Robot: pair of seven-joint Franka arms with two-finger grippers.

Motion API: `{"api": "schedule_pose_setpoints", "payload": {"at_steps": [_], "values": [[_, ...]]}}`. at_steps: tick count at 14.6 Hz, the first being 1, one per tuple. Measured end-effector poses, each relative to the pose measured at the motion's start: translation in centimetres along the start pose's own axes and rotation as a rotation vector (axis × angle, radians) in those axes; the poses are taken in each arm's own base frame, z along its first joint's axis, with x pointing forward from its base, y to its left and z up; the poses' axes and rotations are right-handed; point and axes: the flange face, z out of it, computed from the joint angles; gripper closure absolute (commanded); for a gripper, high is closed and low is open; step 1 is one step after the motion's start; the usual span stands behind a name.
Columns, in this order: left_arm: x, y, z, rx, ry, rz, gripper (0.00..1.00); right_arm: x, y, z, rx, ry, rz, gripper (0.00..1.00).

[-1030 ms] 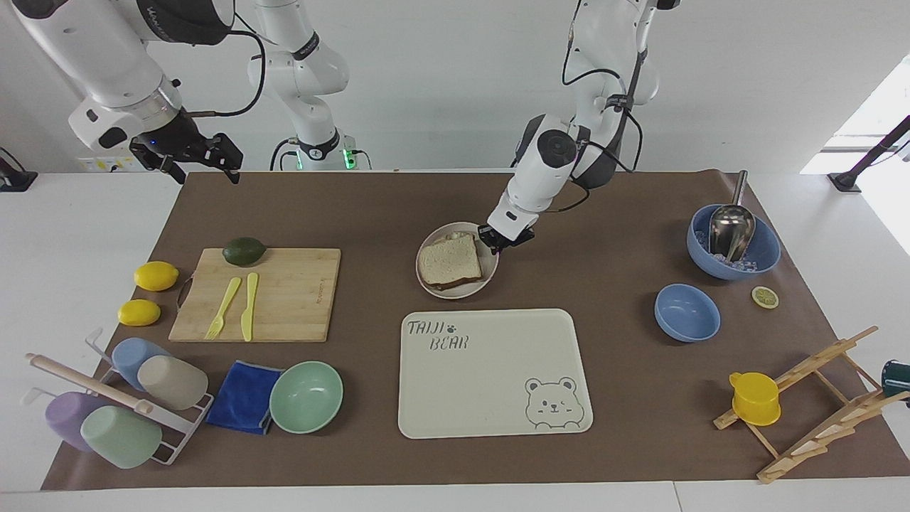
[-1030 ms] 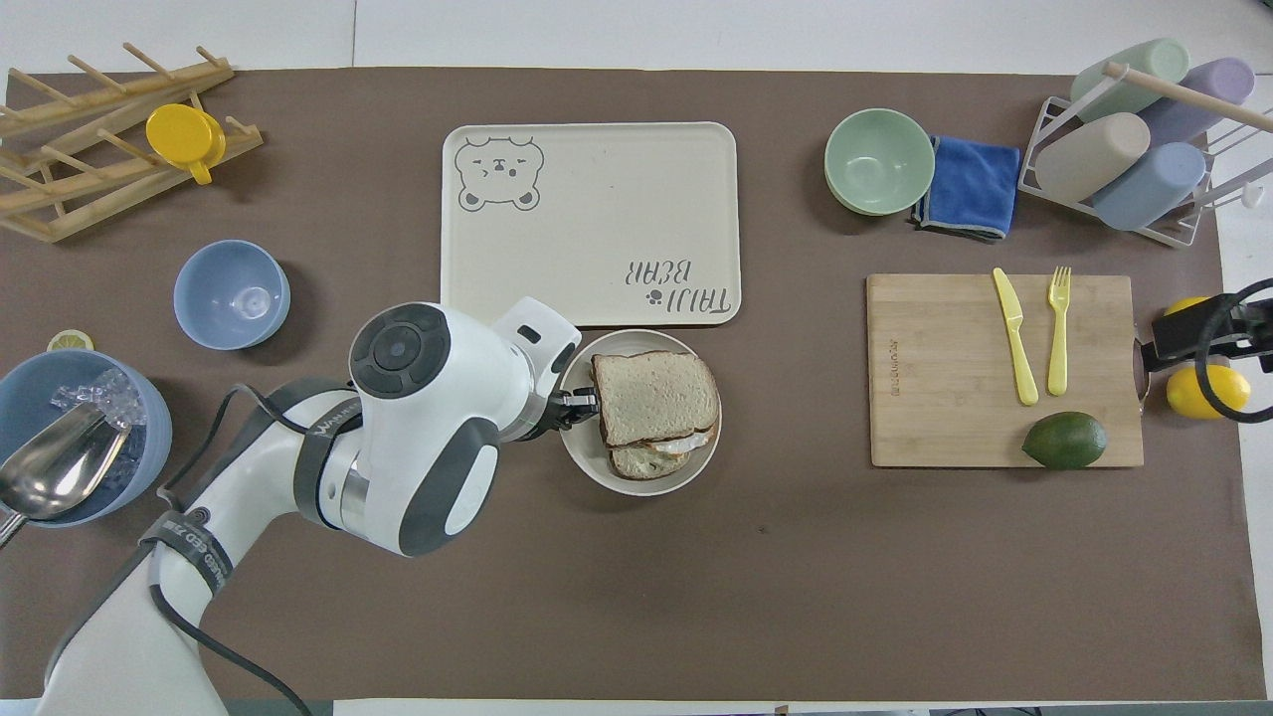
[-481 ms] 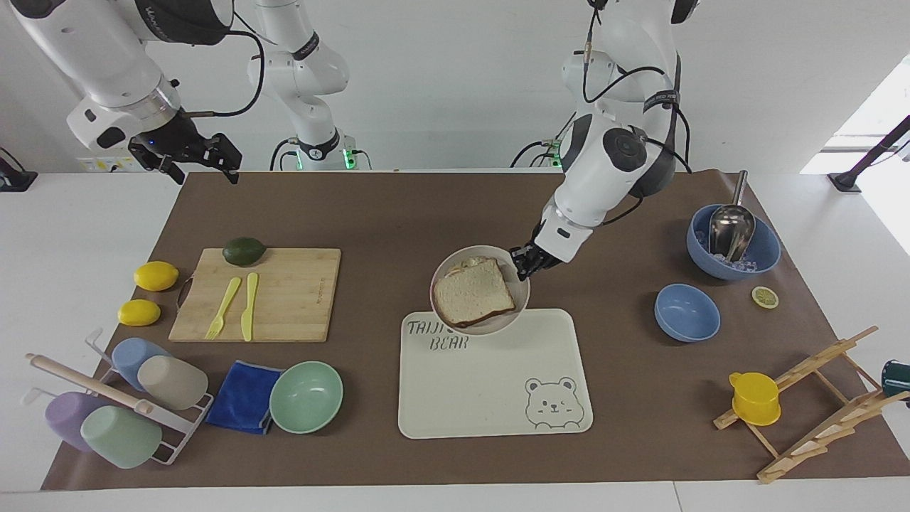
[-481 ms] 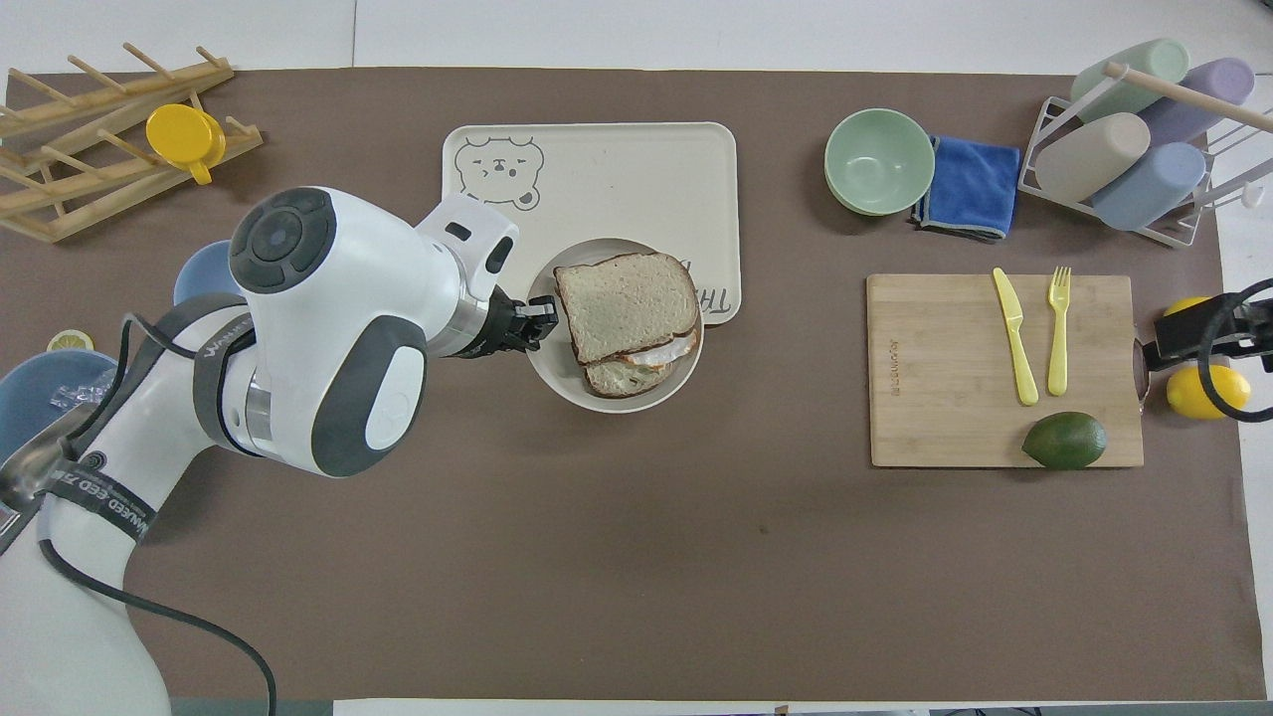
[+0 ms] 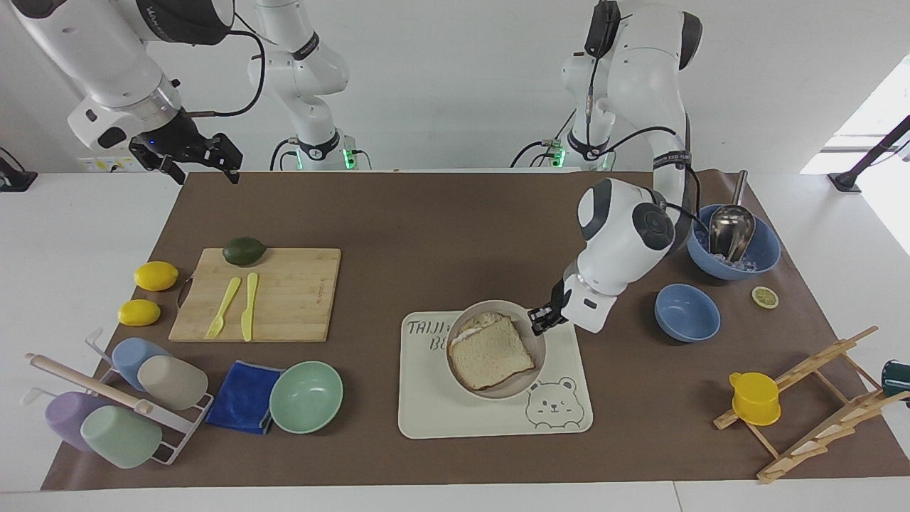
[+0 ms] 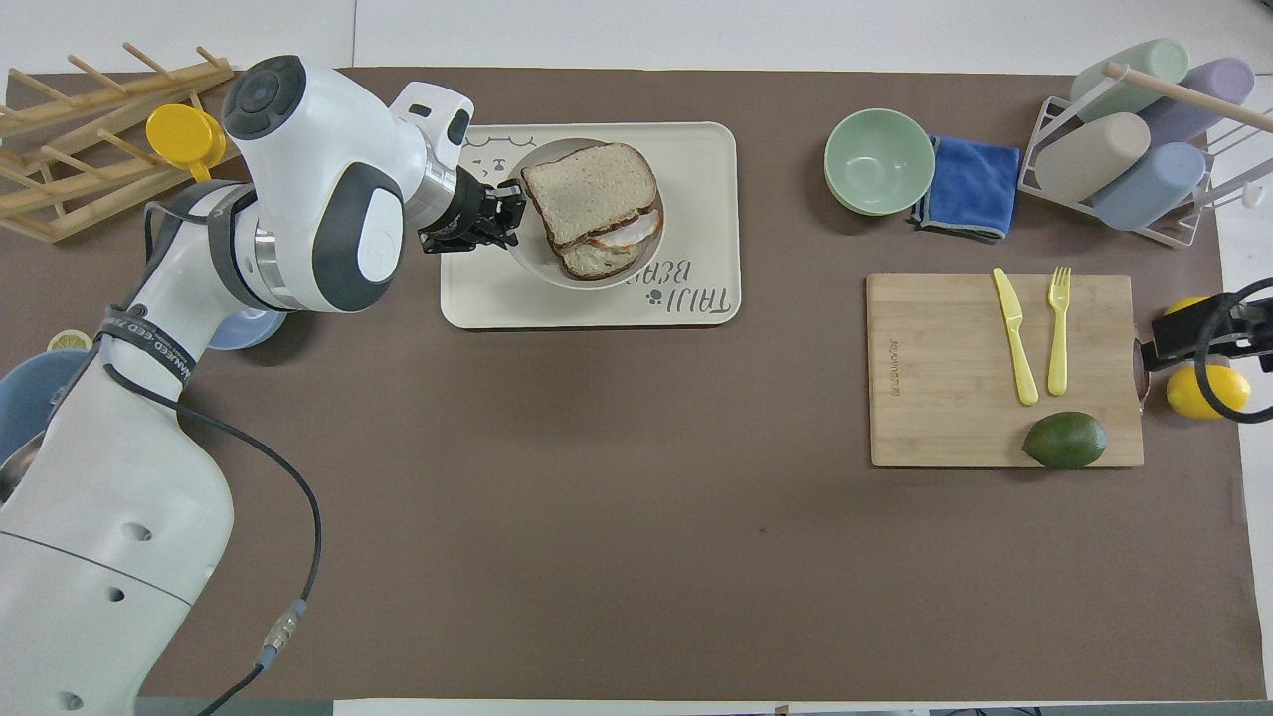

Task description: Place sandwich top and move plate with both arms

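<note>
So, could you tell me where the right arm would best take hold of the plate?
Probably on the plate's bare raised rim toward the right arm's end. The sandwich top fills the middle, and the left gripper already pinches the rim at the left arm's end. The right gripper waits.

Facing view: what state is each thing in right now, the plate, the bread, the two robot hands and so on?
plate: over the tray, gripped at its rim.
sandwich top: lying on the sandwich.
left gripper: shut on the plate's rim.
right gripper: waiting above the table's side edge.
yellow cup: hanging on the wooden rack.
</note>
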Motion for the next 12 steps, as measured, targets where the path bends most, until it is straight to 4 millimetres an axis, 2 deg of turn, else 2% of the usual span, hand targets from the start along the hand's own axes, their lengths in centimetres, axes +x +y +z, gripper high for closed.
{"api": "schedule_pose_setpoints", "payload": {"at_steps": [3,9,10,11,12], "values": [[1.0,-0.4,1.6,-0.013,0.031,0.011,1.00,0.0,0.0,0.0,0.000,0.000,0.000,0.00],[0.4,-0.9,3.8,-0.013,0.045,0.044,1.00,0.0,0.0,0.0,0.000,0.000,0.000,0.00],[0.4,-0.9,3.9,-0.013,0.047,0.045,0.92,0.0,0.0,0.0,0.000,0.000,0.000,0.00],[0.4,-0.9,3.9,-0.013,0.048,0.046,0.35,0.0,0.0,0.0,0.000,0.000,0.000,0.00],[0.4,-1.0,3.9,-0.013,0.047,0.046,0.00,0.0,0.0,0.0,0.000,0.000,0.000,0.00]]}}
